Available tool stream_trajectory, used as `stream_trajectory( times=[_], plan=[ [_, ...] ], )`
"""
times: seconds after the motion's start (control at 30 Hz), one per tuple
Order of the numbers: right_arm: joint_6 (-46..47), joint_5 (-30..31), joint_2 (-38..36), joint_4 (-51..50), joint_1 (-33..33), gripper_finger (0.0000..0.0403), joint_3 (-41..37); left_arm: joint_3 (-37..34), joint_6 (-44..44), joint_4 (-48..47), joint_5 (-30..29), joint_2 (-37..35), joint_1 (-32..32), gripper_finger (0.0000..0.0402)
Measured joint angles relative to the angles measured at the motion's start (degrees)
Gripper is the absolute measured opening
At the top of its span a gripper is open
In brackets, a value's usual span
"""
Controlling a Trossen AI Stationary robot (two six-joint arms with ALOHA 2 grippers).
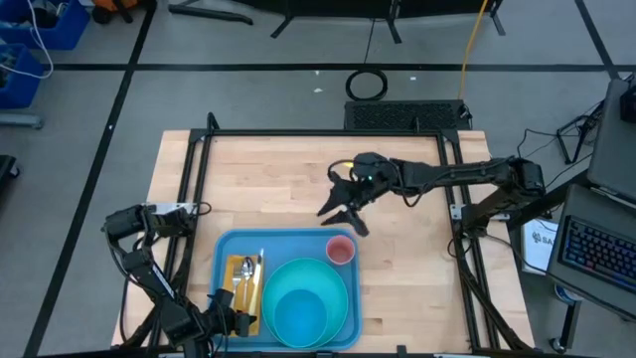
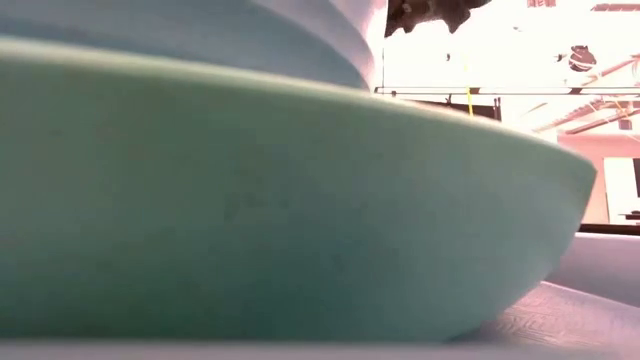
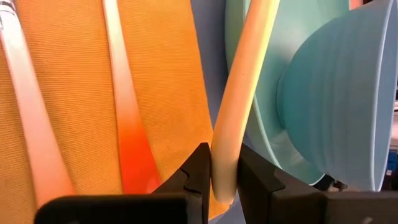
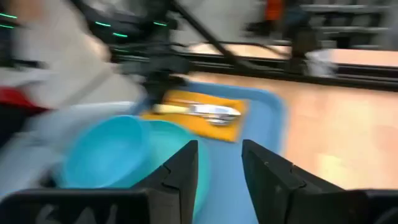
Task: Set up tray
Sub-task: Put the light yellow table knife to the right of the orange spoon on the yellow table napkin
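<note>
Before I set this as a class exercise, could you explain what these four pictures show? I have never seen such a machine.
It is a robot with two dark jointed arms at a wooden table, each ending in a two-finger gripper. One picture looks straight down, one sits at table height, and one camera rides on each wrist.

On the table lies a large flat blue plastic tray. On it are a round turquoise plate with a lighter blue bowl on it, a small pink cup and an orange cloth napkin carrying cutlery.

The left gripper, at the tray's near left corner, is shut on a pale cream utensil handle beside the plate. The right gripper hangs above the table just beyond the cup, fingers apart and empty.
</note>
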Motion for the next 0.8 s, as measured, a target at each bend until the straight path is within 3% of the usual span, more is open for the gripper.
stream_trajectory(
  times=[0.13, 0.43, 0.8],
  plan=[
    [0.14, -9.76, 1.43, 0.81, -0.06, 0.0098, -0.02, 0.0, 0.01, -0.01, -0.24, 0.0, 0.0, 0.0054],
    [1.43, -9.87, 10.06, 10.72, 1.34, 0.0116, 0.07, 0.0, 0.76, 0.27, -0.26, 0.02, 0.0, 0.0054],
    [8.48, -9.63, 23.63, 13.97, 1.75, 0.0216, 10.4, -0.02, 1.68, -0.22, -1.66, 0.02, 0.12, 0.0054]
  ],
)
